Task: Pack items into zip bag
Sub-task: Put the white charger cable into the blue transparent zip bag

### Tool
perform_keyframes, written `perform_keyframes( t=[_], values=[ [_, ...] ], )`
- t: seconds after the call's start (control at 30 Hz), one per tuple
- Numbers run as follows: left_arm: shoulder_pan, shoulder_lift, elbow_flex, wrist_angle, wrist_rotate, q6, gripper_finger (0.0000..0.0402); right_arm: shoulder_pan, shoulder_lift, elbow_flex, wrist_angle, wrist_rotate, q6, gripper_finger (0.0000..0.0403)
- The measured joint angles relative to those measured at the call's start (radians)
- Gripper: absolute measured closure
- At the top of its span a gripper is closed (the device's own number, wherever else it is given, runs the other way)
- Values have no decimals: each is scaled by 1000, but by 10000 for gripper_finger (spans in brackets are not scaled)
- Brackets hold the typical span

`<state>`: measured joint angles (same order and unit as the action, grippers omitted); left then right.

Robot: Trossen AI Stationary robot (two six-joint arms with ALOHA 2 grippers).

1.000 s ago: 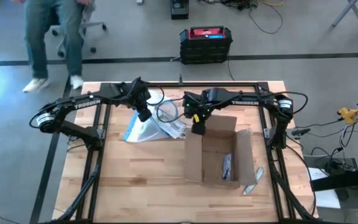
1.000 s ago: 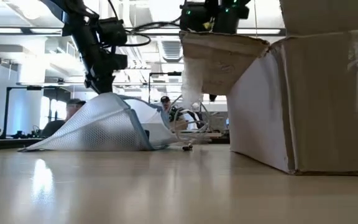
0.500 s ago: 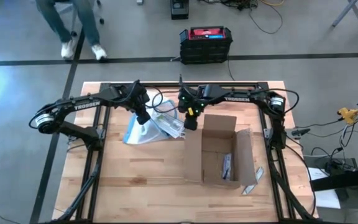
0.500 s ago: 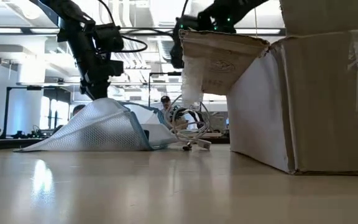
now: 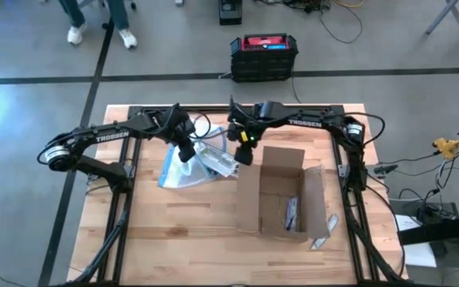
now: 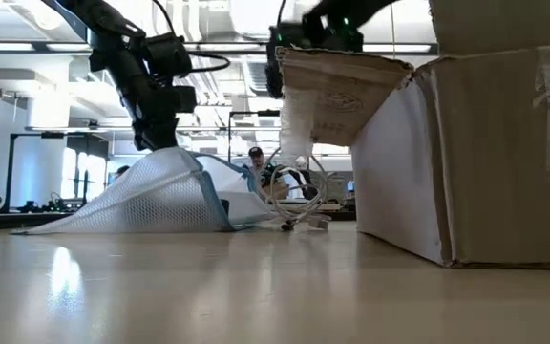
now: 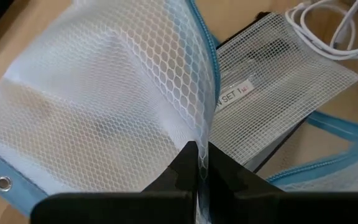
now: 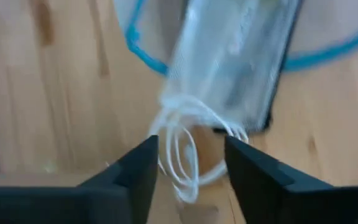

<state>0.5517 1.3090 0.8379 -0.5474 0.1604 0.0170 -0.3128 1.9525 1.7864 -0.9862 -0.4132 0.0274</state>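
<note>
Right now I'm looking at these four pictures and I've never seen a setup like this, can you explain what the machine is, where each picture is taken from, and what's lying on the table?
This is a robot with two dark arms mounted over a wooden table. One picture looks straight down from above, one looks level across the tabletop, and two come from cameras on the arms' wrists.

The left tool is shut on a fold of the zip bag, a clear mesh bag with a blue edge, lifting it like a tent. The right tool hangs open above a coiled white cable, which lies next to a smaller mesh pouch at the bag's mouth.

An open cardboard box sits beside them, under the right arm.
</note>
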Motion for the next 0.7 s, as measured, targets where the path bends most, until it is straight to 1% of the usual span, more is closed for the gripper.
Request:
perform_keyframes(
  t=[0.13, 0.2, 0.27, 0.37, 0.43, 0.57, 0.7],
  values=[
    [0, 0, 0, 6, 0, -10, 401, 31, 50, 91, -13, -50, 36, 183],
    [0, 0, 0, 7, 0, -19, 401, 65, 69, 139, -22, -49, 37, 166],
    [0, 0, 0, 7, 0, -24, 401, 106, 100, 190, -75, 1, 18, 155],
    [0, 0, 0, 6, 0, -26, 401, 150, 163, 263, -197, 146, -13, 145],
    [0, 0, 0, 7, 0, -26, 401, 161, 208, 317, -266, 200, -17, 139],
    [0, 0, 0, 15, 0, -18, 401, 179, 287, 416, -332, 223, -19, 127],
    [0, 0, 0, 14, 0, -6, 401, 182, 373, 482, -398, 224, -42, 119]
  ],
)
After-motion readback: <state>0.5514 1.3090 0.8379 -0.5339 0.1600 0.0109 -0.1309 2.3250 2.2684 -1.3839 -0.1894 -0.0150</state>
